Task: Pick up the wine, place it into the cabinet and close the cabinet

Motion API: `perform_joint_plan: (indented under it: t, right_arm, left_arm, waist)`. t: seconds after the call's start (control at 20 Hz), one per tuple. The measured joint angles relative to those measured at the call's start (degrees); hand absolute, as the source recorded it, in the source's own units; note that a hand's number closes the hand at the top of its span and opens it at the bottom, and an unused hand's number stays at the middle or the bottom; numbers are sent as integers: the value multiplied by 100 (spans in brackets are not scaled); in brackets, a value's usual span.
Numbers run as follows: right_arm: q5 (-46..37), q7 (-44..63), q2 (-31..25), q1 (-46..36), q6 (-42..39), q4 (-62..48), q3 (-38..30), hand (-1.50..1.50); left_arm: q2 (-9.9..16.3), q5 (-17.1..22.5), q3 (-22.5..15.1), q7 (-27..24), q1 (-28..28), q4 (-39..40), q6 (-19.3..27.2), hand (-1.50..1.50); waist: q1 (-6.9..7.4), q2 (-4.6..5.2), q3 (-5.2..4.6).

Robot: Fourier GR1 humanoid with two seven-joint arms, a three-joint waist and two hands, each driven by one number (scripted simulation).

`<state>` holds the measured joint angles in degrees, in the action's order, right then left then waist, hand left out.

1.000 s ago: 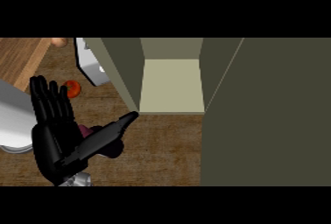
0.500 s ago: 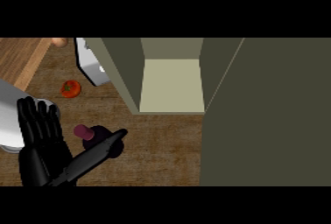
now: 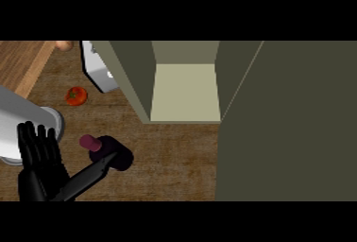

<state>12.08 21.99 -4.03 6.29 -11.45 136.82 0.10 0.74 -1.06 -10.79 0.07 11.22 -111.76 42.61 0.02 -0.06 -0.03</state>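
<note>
One wine bottle [image 3: 108, 150] stands on the counter [image 3: 174, 160] beside our left hand [image 3: 43, 163]; our thumb [image 3: 94, 171] lies in front of its dark body, while our fingers [image 3: 38, 144] stay straight and spread, upright just left of its purple top. Beyond the fingertips a tomato [image 3: 76, 95] lies. Up and right of the thumb the cabinet [image 3: 185, 92] stands open.

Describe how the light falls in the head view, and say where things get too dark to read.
Head view: the cabinet floor is brightest, its open door flat dark olive; the wine is dim beside the black hand, their edges merging; the tomato shows clearly.
</note>
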Motion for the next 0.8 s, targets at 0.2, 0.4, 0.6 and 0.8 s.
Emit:
perform_joint_plan:
  t: [0.2,0.4,0.6,0.8]
  right_arm:
    - [-97,160,63,-100,98,53,147,-150]
    - [-251,60,166,-17,97,89,328,-150]
    - [-288,101,162,19,86,136,341,-150]
    - [-385,197,190,-34,129,184,425,-150]
  left_arm:
    - [-36,335,-5,-492,256,267,-66,-150]
    - [-59,828,103,-1206,433,785,-263,-150]
    - [-2,1130,292,-1559,433,1214,-529,-150]
    - [-17,1327,415,-1840,482,1507,-755,-150]
  waist:
    - [5,0,1]
    - [3,1,1]
    - [0,1,0]
    - [2,1,2]
